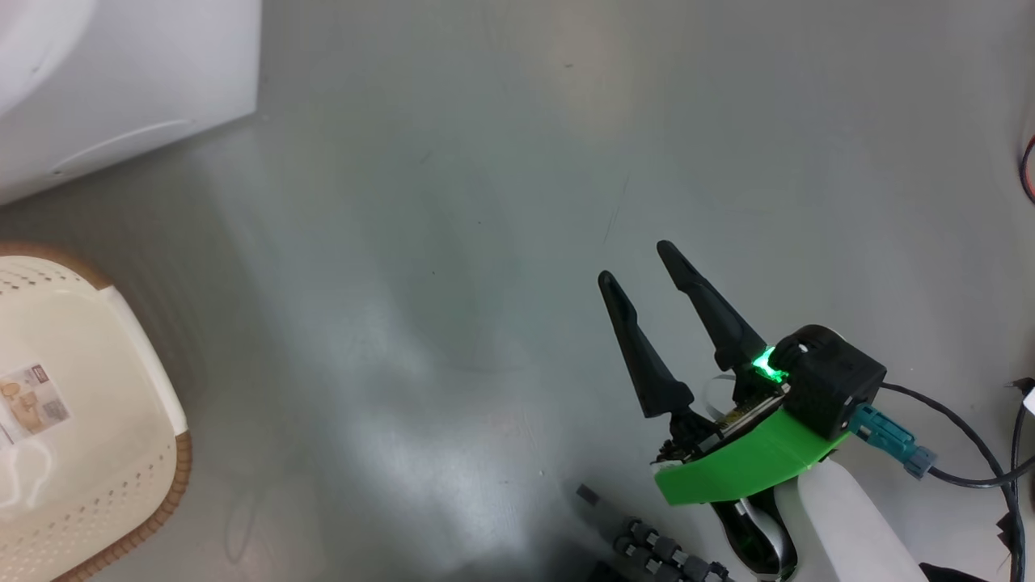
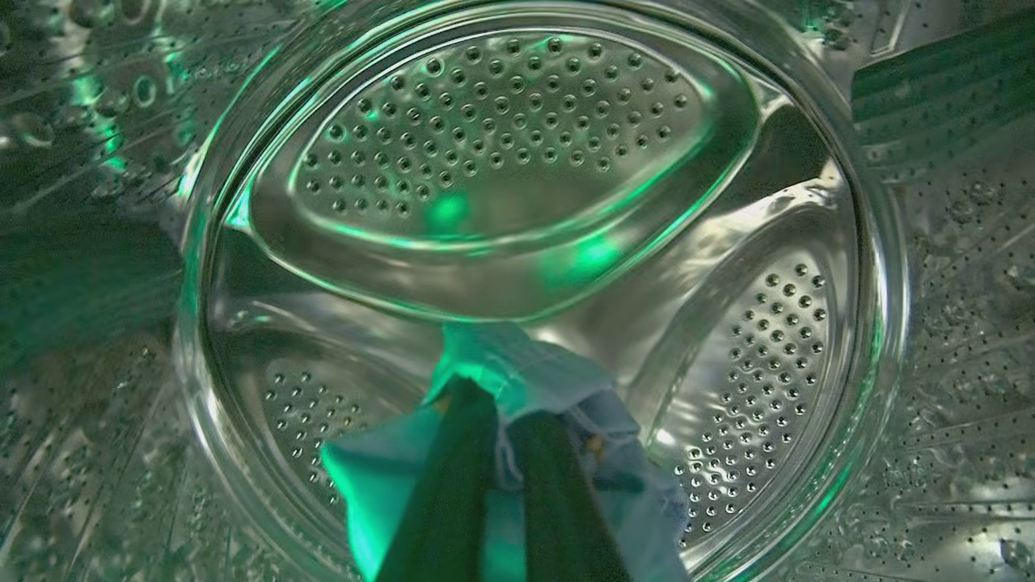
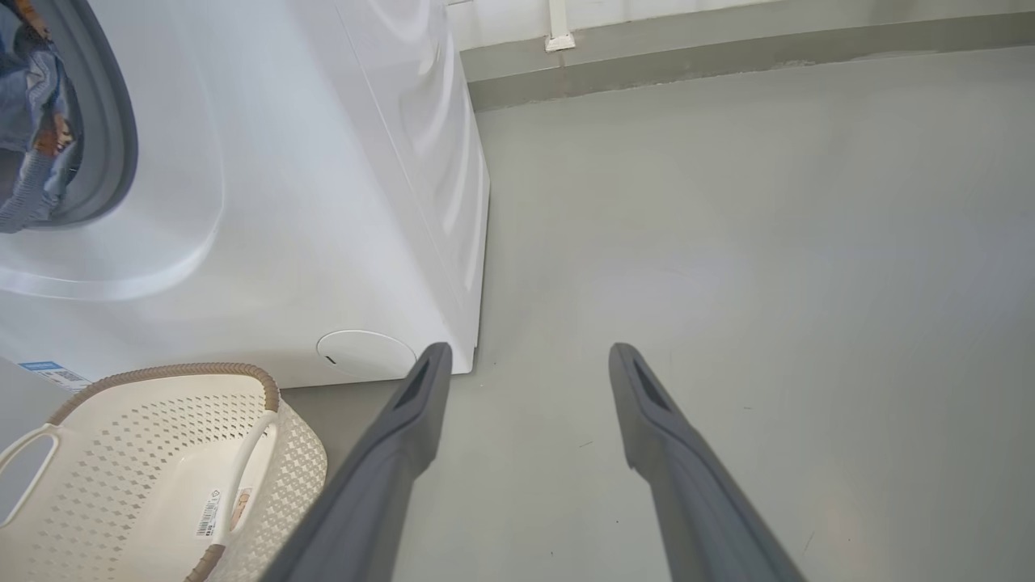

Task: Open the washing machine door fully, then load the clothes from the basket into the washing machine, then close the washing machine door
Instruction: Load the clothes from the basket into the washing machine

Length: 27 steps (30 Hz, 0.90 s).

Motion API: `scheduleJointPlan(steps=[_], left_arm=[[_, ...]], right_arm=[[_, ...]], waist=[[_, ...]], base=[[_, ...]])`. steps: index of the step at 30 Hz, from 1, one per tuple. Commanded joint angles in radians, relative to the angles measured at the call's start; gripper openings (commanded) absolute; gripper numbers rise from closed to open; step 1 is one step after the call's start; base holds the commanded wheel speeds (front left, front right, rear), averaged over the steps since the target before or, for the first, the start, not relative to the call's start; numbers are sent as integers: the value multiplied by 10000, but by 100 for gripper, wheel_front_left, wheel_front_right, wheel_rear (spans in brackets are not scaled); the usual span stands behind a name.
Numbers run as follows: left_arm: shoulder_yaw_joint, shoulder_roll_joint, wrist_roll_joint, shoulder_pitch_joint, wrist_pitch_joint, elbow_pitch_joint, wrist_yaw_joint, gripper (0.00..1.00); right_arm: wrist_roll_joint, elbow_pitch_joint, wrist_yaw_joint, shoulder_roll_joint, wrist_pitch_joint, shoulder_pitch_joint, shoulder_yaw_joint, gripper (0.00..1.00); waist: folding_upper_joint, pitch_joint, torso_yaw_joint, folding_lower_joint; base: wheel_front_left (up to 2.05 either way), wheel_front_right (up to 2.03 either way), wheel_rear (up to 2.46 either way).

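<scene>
Where the head view looks down on grey floor [image 1: 517, 202] — item one: the right gripper [image 1: 639, 260], lower right, its two dark fingers spread wide with nothing between them, green shell and black cable [image 1: 962, 436] behind. Item two: the basket [image 1: 183, 465], at the left edge, cream, perforated, brown-rimmed, a label [image 1: 32, 400] on its bare bottom. Item three: a white corner of the washing machine [image 1: 121, 73], upper left, apart from the basket.

Left wrist view: the left gripper [image 2: 495, 404], deep inside the perforated steel drum [image 2: 501, 137], fingers pinched together on the clothes [image 2: 550, 372] — pale blue and white fabric bunched around the tips, lit green.

Right wrist view: right gripper fingers wide apart over the floor, holding nothing. Washing machine front at left, grey gasket [image 3: 113, 137] ringing the opening, blue pieces of the clothes within it. Round flap [image 3: 364, 353] and blue sticker [image 3: 40, 366] low on the front. Basket just before the machine, lower left.
</scene>
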Motion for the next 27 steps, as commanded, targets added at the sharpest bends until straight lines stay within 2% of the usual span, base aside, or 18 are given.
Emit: scheduleJointPlan(steps=[1, 4, 6, 9, 16, 17, 18, 19, 27], left_arm=[[-105, 427, 202, -300, -257, 46, 6, 0], [-168, 359, 170, -305, -249, 485, -64, 0], [-227, 282, 50, -213, 171, 1065, -187, 0], [-142, 113, -251, -178, 818, 1912, -147, 0], [-138, -88, -596, -28, 1403, 2685, -351, 0], [-119, -140, -672, -5, 1520, 2801, -374, 11], [-118, -179, -718, 23, 1563, 2874, -407, 40], [-124, -205, -743, 55, 1550, 2922, -417, 100], [-166, -488, -934, 446, 1335, 3186, -448, 100]], right_arm=[[228, -277, 16, -31, -115, 133, 184, 100], [246, -280, 16, -31, -115, 123, 162, 100], [256, -272, 16, -31, -115, 111, 154, 100], [231, -258, 16, -31, -116, 36, 173, 100], [133, -149, 16, -31, -116, -74, 197, 100], [122, -115, 16, -31, -116, -86, 201, 100], [112, -83, 16, -31, -116, -100, 210, 100], [104, -61, 16, -31, -116, -115, 217, 100], [80, 84, 16, -31, -116, -98, 104, 100]], waist=[[-1, 147, -2, 0], [-1, 191, 33, 0], [-1, 213, 81, 0], [-1, 259, 182, 0], [-1, 216, 372, 0], [-1, 182, 395, 0], [-1, 137, 414, 0], [-1, 86, 428, 0], [-1, -470, 551, 0]], base=[[0, 0, 0], [0, 0, 0], [0, 0, 0], [0, 0, 0], [0, 0, 0], [0, 0, 0], [0, 0, 0], [0, 0, 0], [0, 0, 0]])
